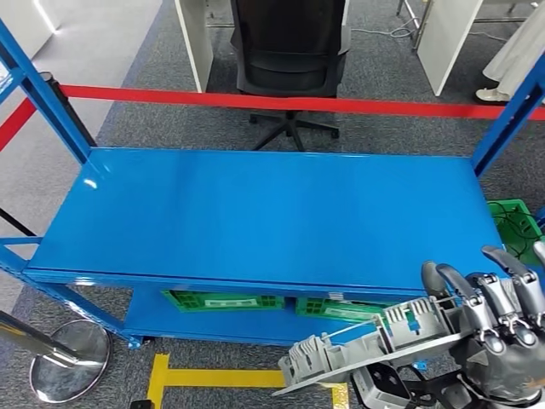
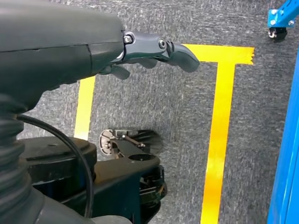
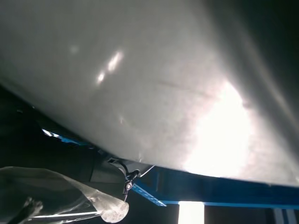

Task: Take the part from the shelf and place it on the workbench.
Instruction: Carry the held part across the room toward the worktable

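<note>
1. The right robot hand (image 1: 507, 328) has its fingers wrapped over one end of the part (image 1: 366, 345), a long grey ribbed piece. The part sticks out sideways to the left, low in front of the robot and just short of the near edge of the blue worktop (image 1: 257, 213).
2. The grip at the end, not the middle, probably leaves the free length able to swing over the blue surface first; the part looks slightly tilted, its far end lower.
3. In the right wrist view a pale glossy surface, most likely the part (image 3: 141, 84), sits right against the camera, with a blue beam (image 3: 225, 189) past it.
4. The left robot hand (image 2: 155, 51) hangs over grey carpet and yellow tape (image 2: 218, 140). It holds nothing, and its fingers are bent slightly down and close together, so it seems parked out of the way.
5. Green crates (image 1: 221, 300) sit on the lower shelf under the blue top; another crate (image 1: 514, 223) stands to the right.
6. A red tape barrier (image 1: 257, 100) and an office chair (image 1: 289, 51) stand behind, probably marking off the work zone.
7. I can read no brand, label or writing anywhere.
8. Judged from this, the part is taken but not yet set down.
</note>
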Controlling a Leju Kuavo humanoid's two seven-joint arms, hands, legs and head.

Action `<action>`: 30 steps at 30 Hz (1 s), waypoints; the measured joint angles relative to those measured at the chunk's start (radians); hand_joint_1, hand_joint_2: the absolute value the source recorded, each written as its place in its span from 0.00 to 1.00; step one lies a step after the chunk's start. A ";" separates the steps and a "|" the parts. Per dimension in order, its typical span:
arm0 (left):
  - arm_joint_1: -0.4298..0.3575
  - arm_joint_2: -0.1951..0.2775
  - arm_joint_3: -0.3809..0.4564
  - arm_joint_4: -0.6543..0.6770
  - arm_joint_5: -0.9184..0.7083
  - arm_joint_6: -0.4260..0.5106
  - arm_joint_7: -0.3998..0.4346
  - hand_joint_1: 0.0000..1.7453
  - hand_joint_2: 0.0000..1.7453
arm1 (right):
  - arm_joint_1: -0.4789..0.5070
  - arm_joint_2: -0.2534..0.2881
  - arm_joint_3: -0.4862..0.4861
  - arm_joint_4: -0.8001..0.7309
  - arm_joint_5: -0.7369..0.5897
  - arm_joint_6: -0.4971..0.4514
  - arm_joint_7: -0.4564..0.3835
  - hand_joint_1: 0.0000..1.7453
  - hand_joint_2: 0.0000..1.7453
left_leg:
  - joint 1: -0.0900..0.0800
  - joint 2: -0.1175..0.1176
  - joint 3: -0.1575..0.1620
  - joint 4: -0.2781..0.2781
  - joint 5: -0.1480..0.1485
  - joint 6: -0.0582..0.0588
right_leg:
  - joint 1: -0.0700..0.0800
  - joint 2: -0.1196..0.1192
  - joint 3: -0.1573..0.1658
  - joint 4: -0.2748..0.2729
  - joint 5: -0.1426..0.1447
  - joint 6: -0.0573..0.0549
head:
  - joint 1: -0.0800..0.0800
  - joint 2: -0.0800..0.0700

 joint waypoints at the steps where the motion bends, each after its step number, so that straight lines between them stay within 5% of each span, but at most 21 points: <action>1: 0.000 0.000 0.000 0.000 0.000 0.000 0.000 0.00 1.00 | 0.000 0.000 0.001 0.000 -0.002 0.000 0.000 1.00 1.00 | 0.001 0.000 -0.011 0.025 -0.026 -0.005 | -0.001 -0.002 -0.008 -0.001 0.006 -0.011 | -0.002 0.000; 4: -0.001 0.000 0.000 0.000 0.001 0.000 0.001 0.00 1.00 | 0.002 0.000 0.002 0.000 -0.004 0.000 0.000 1.00 1.00 | 0.003 0.000 -0.065 0.196 -0.148 -0.015 | 0.005 -0.008 -0.037 0.000 0.028 -0.030 | -0.005 0.000; 6: 0.000 0.000 0.001 0.000 0.001 -0.001 0.001 0.00 1.00 | 0.005 0.000 0.002 0.000 -0.002 0.000 0.000 1.00 1.00 | 0.001 0.000 -0.067 0.261 -0.167 -0.010 | 0.014 -0.010 -0.057 0.000 0.043 -0.035 | -0.005 0.000; 8: -0.001 0.000 0.003 0.000 0.001 -0.003 0.002 0.00 1.00 | 0.008 0.000 0.003 0.000 0.000 0.000 0.000 1.00 1.00 | -0.005 0.000 -0.003 0.185 -0.118 0.009 | 0.024 -0.010 -0.075 0.000 0.059 -0.039 | -0.005 0.000; 11: -0.002 -0.001 0.006 0.000 0.002 -0.005 0.002 0.00 1.00 | 0.015 0.000 0.004 0.000 0.001 0.000 0.000 1.00 1.00 | -0.021 0.000 0.120 -0.018 -0.080 0.045 | 0.030 -0.011 -0.091 -0.002 0.082 -0.036 | -0.003 0.000; 15: -0.002 -0.002 0.010 0.001 0.003 -0.006 0.004 0.00 1.00 | 0.025 -0.001 0.008 0.001 -0.005 0.000 0.001 1.00 1.00 | -0.026 0.002 0.129 -0.079 -0.048 0.048 | 0.022 -0.013 -0.100 -0.011 0.102 -0.016 | -0.006 0.000; 17: -0.002 -0.004 0.012 0.001 0.006 -0.008 0.004 0.00 1.00 | 0.028 -0.003 0.010 0.003 -0.008 0.000 0.003 1.00 1.00 | -0.020 0.006 0.111 -0.095 -0.018 0.050 | 0.022 -0.009 -0.119 0.032 0.038 -0.006 | -0.006 0.000; 19: -0.002 -0.006 0.012 0.001 0.009 -0.012 0.005 0.00 1.00 | 0.033 -0.003 0.011 0.009 -0.025 0.000 0.006 1.00 1.00 | -0.019 0.009 0.081 -0.092 0.002 0.051 | 0.018 -0.007 -0.141 0.137 -0.062 0.004 | -0.005 0.000; 20: -0.002 -0.006 0.013 0.001 0.011 -0.014 0.005 0.00 1.00 | 0.036 -0.003 0.011 0.015 -0.041 0.000 0.006 1.00 1.00 | -0.019 0.010 0.064 -0.088 0.012 0.049 | 0.015 -0.007 -0.146 0.193 -0.089 0.008 | -0.005 0.000; 22: -0.002 -0.006 0.014 0.001 0.012 -0.017 0.006 0.00 1.00 | 0.041 -0.003 0.009 0.031 -0.078 0.000 0.002 1.00 1.00 | -0.016 0.012 0.027 -0.075 0.031 0.043 | 0.010 -0.007 -0.129 0.245 -0.072 0.018 | -0.006 0.000; 24: -0.003 -0.008 0.015 0.001 0.024 -0.020 0.006 0.00 1.00 | 0.043 -0.003 0.007 0.045 -0.099 0.000 0.006 1.00 1.00 | -0.011 0.014 -0.010 -0.053 0.044 0.033 | 0.003 -0.007 -0.057 0.178 -0.018 0.030 | -0.005 0.000; 25: -0.003 -0.007 0.014 0.001 0.034 -0.020 0.006 0.00 1.00 | 0.044 -0.003 0.007 0.052 -0.102 0.000 0.011 1.00 1.00 | -0.010 0.013 -0.026 -0.039 0.047 0.028 | 0.001 -0.007 -0.005 0.114 -0.016 0.036 | -0.003 0.000; 27: -0.004 -0.007 0.012 0.001 0.052 -0.021 0.006 0.00 1.00 | 0.046 -0.003 0.007 0.066 -0.103 0.000 0.022 1.00 1.00 | -0.013 0.011 -0.049 -0.011 0.055 0.018 | 0.000 -0.003 0.065 0.007 -0.048 0.031 | 0.001 0.000; 30: -0.003 -0.006 0.011 0.001 0.061 -0.021 0.006 0.00 1.00 | 0.051 -0.003 0.007 0.080 -0.103 0.000 0.026 1.00 1.00 | -0.013 0.007 -0.063 0.003 0.066 0.007 | 0.003 -0.003 0.059 -0.013 -0.061 -0.001 | 0.002 0.000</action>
